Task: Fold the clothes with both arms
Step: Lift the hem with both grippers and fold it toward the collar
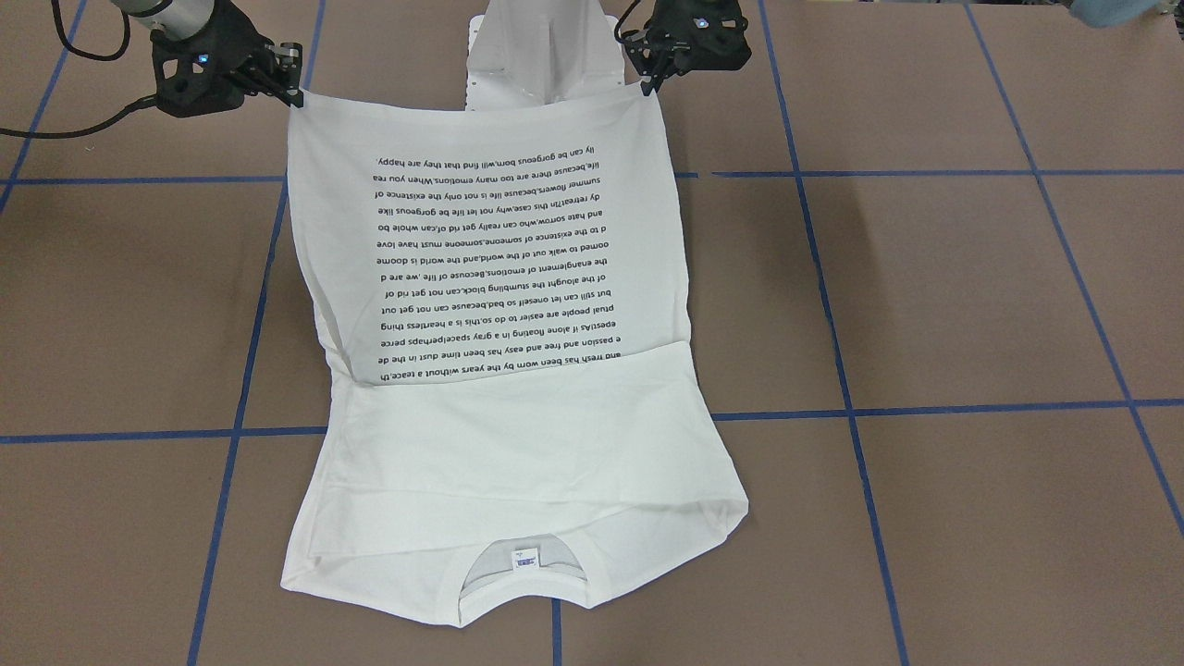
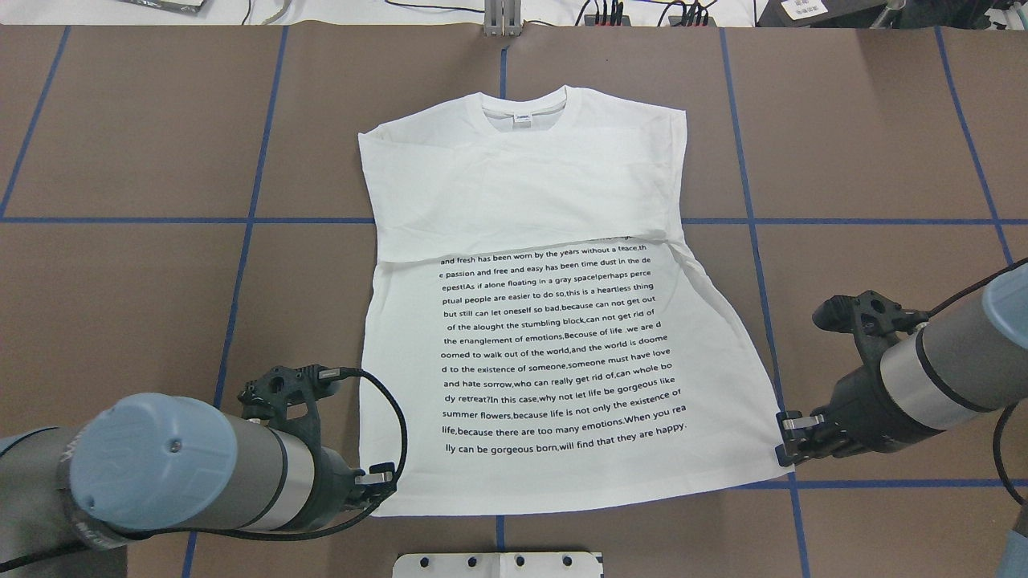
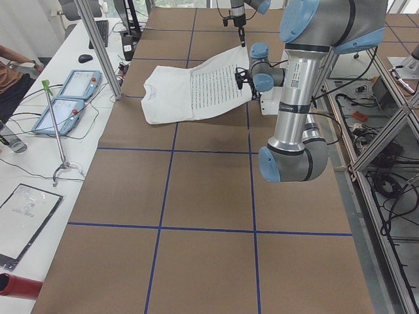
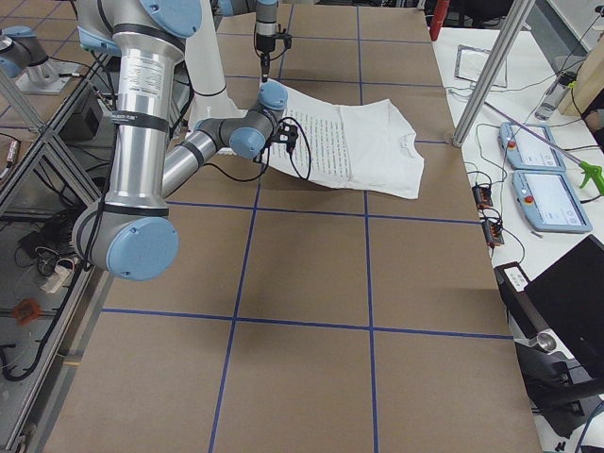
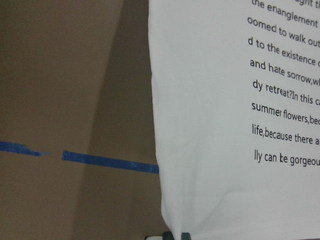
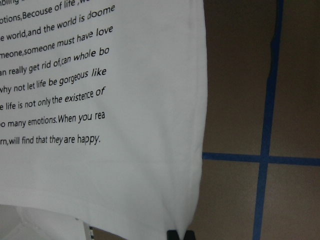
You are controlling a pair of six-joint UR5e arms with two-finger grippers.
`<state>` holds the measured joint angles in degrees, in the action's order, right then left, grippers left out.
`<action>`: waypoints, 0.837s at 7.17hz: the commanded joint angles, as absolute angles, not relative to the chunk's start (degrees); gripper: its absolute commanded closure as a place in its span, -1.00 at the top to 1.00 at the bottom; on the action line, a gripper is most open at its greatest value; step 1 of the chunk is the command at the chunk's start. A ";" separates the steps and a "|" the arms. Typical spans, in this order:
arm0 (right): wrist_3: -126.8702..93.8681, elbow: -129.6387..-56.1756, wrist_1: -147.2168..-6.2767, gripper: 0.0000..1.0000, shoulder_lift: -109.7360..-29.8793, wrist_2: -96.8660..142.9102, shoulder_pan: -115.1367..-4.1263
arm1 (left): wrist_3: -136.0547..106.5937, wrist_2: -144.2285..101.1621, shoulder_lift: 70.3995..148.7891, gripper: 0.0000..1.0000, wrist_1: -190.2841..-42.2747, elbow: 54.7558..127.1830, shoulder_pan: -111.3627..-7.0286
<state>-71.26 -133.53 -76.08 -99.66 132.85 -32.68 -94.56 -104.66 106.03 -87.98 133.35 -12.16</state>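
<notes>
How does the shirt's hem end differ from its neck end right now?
The hem end is lifted off the table, pinched at its corners by the left end effector and right end effector; the neck end lies flat. The hem end shows black text; the neck end is plain, with a folded layer across it and a label. Both are white parts of one shirt.

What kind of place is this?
Probably a robotics lab: a left arm and right arm hold a white shirt on a tape-gridded table, with control tablets on a side bench.
</notes>
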 commanded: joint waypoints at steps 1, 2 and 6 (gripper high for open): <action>-71.63 -136.83 -75.85 -1.00 -102.47 138.83 -32.87 | -94.48 -106.42 105.82 -1.00 -81.75 139.64 -10.99; -71.63 -138.67 -75.85 -1.00 -103.70 140.96 -32.87 | -94.57 -109.48 105.91 -1.00 -81.74 141.14 -10.03; -71.19 -131.60 -75.85 -1.00 -94.70 140.63 -40.49 | -95.37 -109.51 106.43 -1.00 -81.83 139.32 -13.25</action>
<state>-71.32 -134.98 -75.86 -99.32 140.68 -36.87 -95.79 -109.67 106.28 -81.77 140.44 -11.26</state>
